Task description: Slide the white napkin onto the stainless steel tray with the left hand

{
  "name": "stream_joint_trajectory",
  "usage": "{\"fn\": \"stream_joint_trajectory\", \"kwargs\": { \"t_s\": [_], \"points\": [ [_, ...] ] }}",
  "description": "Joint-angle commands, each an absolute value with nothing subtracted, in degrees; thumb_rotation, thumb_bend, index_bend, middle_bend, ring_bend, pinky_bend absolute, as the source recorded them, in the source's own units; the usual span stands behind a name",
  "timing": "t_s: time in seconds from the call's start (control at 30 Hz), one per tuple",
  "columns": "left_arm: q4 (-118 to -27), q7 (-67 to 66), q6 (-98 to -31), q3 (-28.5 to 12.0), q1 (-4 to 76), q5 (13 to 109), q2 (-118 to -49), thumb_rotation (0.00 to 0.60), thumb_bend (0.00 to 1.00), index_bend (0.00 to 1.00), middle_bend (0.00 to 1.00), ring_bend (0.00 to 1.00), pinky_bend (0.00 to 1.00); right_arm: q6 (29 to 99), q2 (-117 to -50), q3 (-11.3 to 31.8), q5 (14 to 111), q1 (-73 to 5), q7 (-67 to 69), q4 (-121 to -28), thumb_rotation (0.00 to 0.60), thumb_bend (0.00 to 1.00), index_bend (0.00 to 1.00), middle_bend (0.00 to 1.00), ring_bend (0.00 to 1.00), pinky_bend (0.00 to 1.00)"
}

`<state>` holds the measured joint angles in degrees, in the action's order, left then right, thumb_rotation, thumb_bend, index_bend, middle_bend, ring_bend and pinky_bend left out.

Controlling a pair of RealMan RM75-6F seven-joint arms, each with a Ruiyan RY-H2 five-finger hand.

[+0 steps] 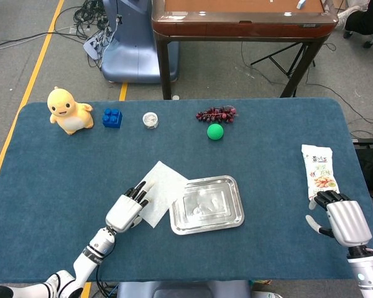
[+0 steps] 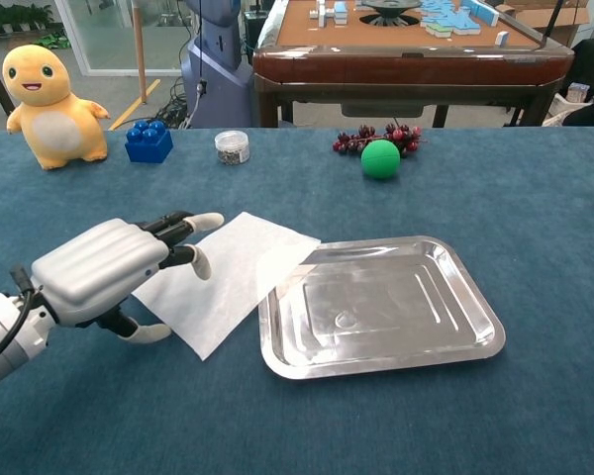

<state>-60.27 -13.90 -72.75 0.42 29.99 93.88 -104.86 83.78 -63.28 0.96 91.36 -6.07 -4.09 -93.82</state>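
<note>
The left hand's [image 2: 104,275] palm side faces down and is hidden in both views, so whether its fingertips [image 2: 204,220] actually press the white paper napkin [image 2: 228,277] cannot be told; they lie over the napkin's left part, fingers spread, nothing grasped. The napkin lies flat on the tabletop near the middle, its right corner overlapping the left rim of the rectangular stainless steel tray [image 2: 475,341]; most of it is still on the cloth. The right hand [image 1: 343,220] shows only in the head view, near the front right corner, fingers curled inward just below the printed white snack packet [image 1: 319,171]; contact with the packet cannot be made out.

The tabletop is covered in dark blue cloth [image 1: 62,180]. Along the far edge stand a yellow plush duck toy [image 2: 49,91], a blue plastic building block [image 2: 148,141], a small clear lidded jar [image 2: 232,146], a bunch of dark red grapes [image 2: 376,135] and a green ball [image 2: 380,158] partly hiding the grapes in the chest view. Beyond stands a brown wooden table [image 1: 242,25], cut off at the top, on a grey floor with a yellow line [image 1: 37,74].
</note>
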Motion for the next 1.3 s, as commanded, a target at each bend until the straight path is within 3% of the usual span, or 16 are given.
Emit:
{"fn": "stream_joint_trajectory", "kwargs": {
  "t_s": [0.03, 0.4, 0.67, 1.3],
  "points": [
    [-60.2, -13.7, -72.9, 0.4, 29.9, 93.9, -104.9, 0.600, 0.21, 0.36, 0.05, 0.01, 0.27, 83.7, -63.3, 1.0, 91.3, -6.1, -4.2, -93.8, 0.600, 0.26, 0.54, 0.44, 0.35, 0.44],
    [-59.9, -13.3, -73.3, 0.5, 29.8, 94.2, -104.9, 0.600, 0.27, 0.41, 0.05, 0.01, 0.27, 83.6, -63.3, 1.0, 91.2, -6.1, -4.3, -93.8, 0.600, 0.26, 0.54, 0.44, 0.35, 0.44],
    [-59.8, -13.2, -73.5, 0.5, 29.8, 94.2, -105.1, 0.600, 0.37, 0.43, 0.06, 0.01, 0.28, 83.5, -63.3, 1.0, 91.2, -6.2, -4.3, -93.8, 0.600, 0.26, 0.54, 0.44, 0.34, 0.44],
    [-57.9, -11.6, -74.5, 0.7, 29.5, 94.5, -105.8, 0.600, 0.43, 0.50, 0.07, 0.01, 0.28, 83.7, -63.2, 1.0, 91.2, -6.1, -4.2, -93.9, 0.600, 0.26, 0.54, 0.44, 0.35, 0.44]
  ]
}}
